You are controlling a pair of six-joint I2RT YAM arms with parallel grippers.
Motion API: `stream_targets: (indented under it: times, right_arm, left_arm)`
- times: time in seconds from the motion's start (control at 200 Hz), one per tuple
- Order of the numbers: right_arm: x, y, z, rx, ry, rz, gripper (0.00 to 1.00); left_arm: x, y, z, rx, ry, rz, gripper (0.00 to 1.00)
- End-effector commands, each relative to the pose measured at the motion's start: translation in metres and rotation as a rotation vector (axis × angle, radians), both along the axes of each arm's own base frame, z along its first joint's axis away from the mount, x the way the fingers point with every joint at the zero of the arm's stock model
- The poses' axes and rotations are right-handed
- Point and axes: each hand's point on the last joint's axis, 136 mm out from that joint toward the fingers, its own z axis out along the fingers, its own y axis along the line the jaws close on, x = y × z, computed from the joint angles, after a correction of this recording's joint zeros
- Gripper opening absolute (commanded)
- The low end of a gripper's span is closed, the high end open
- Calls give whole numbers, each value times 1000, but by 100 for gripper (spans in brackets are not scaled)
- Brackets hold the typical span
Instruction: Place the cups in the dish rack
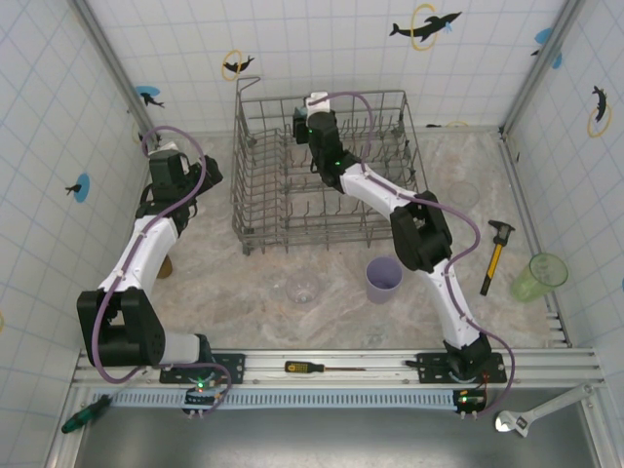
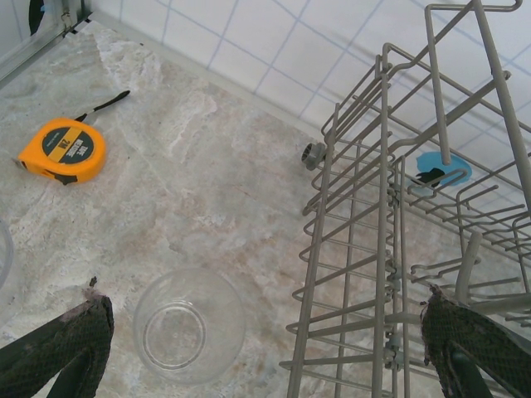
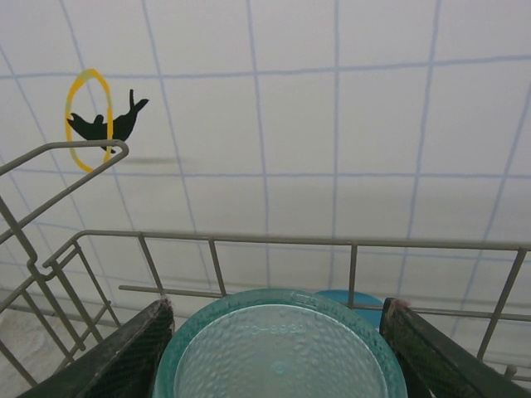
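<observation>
Right gripper [image 3: 278, 308]: you hold the teal cup [image 3: 278, 352] at bottom centre, apparently clamped, above the dish rack [image 3: 274, 241] | left gripper [image 2: 265, 305]: spread wide | clear cup [image 2: 189, 325]: lower left, beside the rack

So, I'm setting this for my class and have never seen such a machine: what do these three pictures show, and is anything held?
Two robot arms are bolted to a table, each ending in a two-finger gripper. One picture looks down from above; the other two come from cameras on the wrists. The right gripper holds a teal cup over the dish rack. The left gripper is open near a clear cup beside the rack. A lavender cup, green cup, hammer and tape measure also lie on the table.
</observation>
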Motion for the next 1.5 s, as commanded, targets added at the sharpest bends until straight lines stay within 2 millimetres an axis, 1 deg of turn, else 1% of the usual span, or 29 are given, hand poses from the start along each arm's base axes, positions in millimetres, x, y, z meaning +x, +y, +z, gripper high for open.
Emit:
stream_targets:
  times: [0.0, 0.25, 0.465, 0.571, 0.721, 0.786, 0.841, 0.941, 1.126, 1.391, 1.496]
  right_arm:
    - [8, -6, 19, 32, -56, -29, 40]
    - [19, -20, -1, 30, -19, -54, 40]
    - [22, -20, -21, 13, 9, -58, 40]
    - [23, -19, -27, 14, 17, -55, 40]
    - [23, -17, -26, 24, 16, -46, 39]
    - [22, -17, -22, 36, 10, -42, 39]
    - [22, -16, -22, 44, 14, -37, 39]
    - [20, -11, -20, 50, 8, -22, 39]
    - [21, -8, -33, 44, 25, -19, 39]
    - [20, -4, -45, 45, 48, -7, 39]
    - [20, -1, -55, 48, 70, 6, 39]
  left_arm:
    - [-1, -1, 2, -19, -1, -2, 97]
    - [-1, -1, 0, -19, 2, -1, 98]
    - [-1, -1, -1, -19, 5, 0, 98]
    - [0, 0, -2, -19, 6, 1, 98]
    - [-1, -1, -2, -17, 6, -2, 98]
    - [-1, -1, -2, -18, 6, -3, 98]
    - [0, -1, -2, -17, 6, -3, 98]
    - [-1, -1, -2, -17, 7, -2, 98]
    - [-1, -1, -2, -18, 8, -3, 98]
    - [0, -2, -2, -19, 6, -5, 98]
    - [0, -1, -2, -19, 6, -3, 98]
